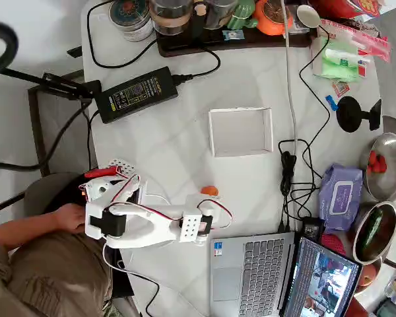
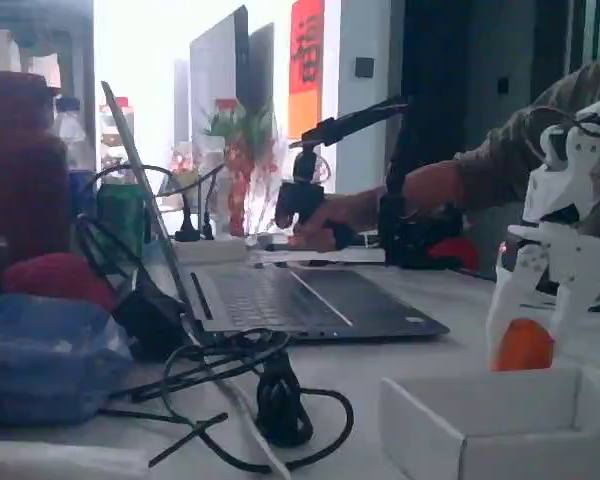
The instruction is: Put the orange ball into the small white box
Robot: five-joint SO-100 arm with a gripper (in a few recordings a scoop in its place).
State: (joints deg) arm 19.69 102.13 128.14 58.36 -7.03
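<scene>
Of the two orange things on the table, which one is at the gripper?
The orange ball, small and plain, sits at the gripper, near the laptop. The larger orange thing stands at the far edge.

A white surface (image 1: 185, 145) carries many everyday items in the overhead view. At about ten o'clock lies a black power adapter (image 1: 136, 94) with its cable trailing off. Along twelve o'clock sits a dark tray (image 1: 231, 36) crowded with jars and cups. At five o'clock an open laptop (image 1: 264, 271) rests, its keyboard showing. A bundle of black cables (image 1: 294, 178) runs near three o'clock. Just right of them lies a purple pack of wipes (image 1: 340, 196), with metal bowls (image 1: 386, 165) at the right edge. In the fixed view, the laptop (image 2: 280, 290) stands behind tangled cables (image 2: 270, 390).
</scene>
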